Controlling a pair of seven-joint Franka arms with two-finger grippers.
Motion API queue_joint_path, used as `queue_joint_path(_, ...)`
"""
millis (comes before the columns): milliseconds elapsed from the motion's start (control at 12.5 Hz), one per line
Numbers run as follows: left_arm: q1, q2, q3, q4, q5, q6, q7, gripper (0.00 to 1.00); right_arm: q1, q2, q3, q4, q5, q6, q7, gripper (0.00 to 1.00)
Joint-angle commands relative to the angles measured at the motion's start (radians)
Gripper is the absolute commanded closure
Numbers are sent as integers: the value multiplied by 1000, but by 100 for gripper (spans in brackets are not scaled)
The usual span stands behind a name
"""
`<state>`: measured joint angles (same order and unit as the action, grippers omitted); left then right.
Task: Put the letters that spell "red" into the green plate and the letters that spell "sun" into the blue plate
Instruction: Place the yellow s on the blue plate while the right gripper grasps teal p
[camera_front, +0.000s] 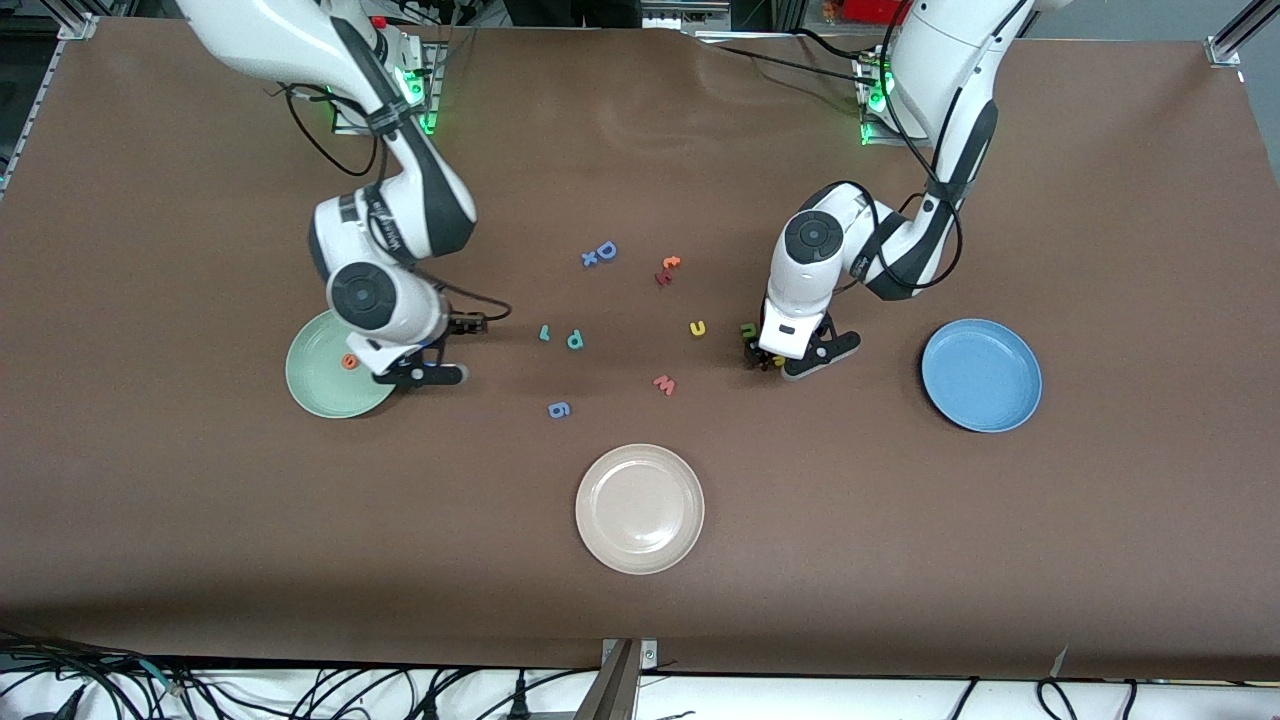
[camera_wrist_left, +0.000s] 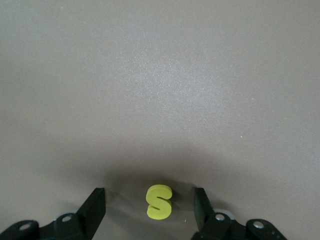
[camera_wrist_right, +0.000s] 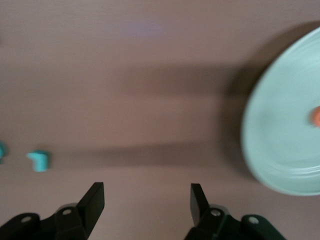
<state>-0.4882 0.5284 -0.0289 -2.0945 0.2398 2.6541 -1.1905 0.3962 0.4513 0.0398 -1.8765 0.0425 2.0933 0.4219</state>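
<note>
In the left wrist view, my left gripper (camera_wrist_left: 148, 204) is open and low over the table, one finger on each side of the yellow "s" (camera_wrist_left: 159, 202) without touching it. In the front view the left gripper (camera_front: 765, 358) is beside the dark green arch (camera_front: 748, 329); the yellow arch (camera_front: 697, 327) lies nearby. My right gripper (camera_front: 420, 372) hangs open and empty at the green plate's (camera_front: 320, 385) edge. The orange "e" (camera_front: 349, 361) lies in that plate. The teal "r" (camera_front: 544, 333) and teal "d" (camera_front: 574, 340) lie on the table. The blue plate (camera_front: 981, 375) holds nothing.
A beige plate (camera_front: 640, 508) sits nearest the front camera. Other letters lie about mid-table: a blue "D" (camera_front: 605, 250), a red pair (camera_front: 667, 270), a pink "w" (camera_front: 664, 384) and a blue "g" (camera_front: 559, 409).
</note>
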Motion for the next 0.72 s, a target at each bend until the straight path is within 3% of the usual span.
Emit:
queue_joint_path(0, -15, 12, 17, 22, 30, -9, -35, 23, 83, 1, 19, 23, 7, 95, 121, 24)
queue_joint_path(159, -15, 24, 17, 22, 35, -8, -35, 37, 125, 32, 19, 22, -1, 206, 192, 26)
queue_joint_path(239, -15, 24, 17, 22, 38, -8, -34, 53, 151, 58, 19, 23, -3, 267, 193, 32)
queue_joint_path(399, -15, 25, 17, 22, 36, -5, -35, 73, 200, 115, 15, 20, -3, 417, 199, 32)
queue_joint_path(558, -13, 25, 17, 22, 35, -5, -34, 95, 214, 135, 15, 16, -9, 435, 196, 32)
queue_joint_path(638, -10, 22, 17, 22, 38, -5, -25, 100, 219, 148, 14, 17, -28, 441, 198, 32)
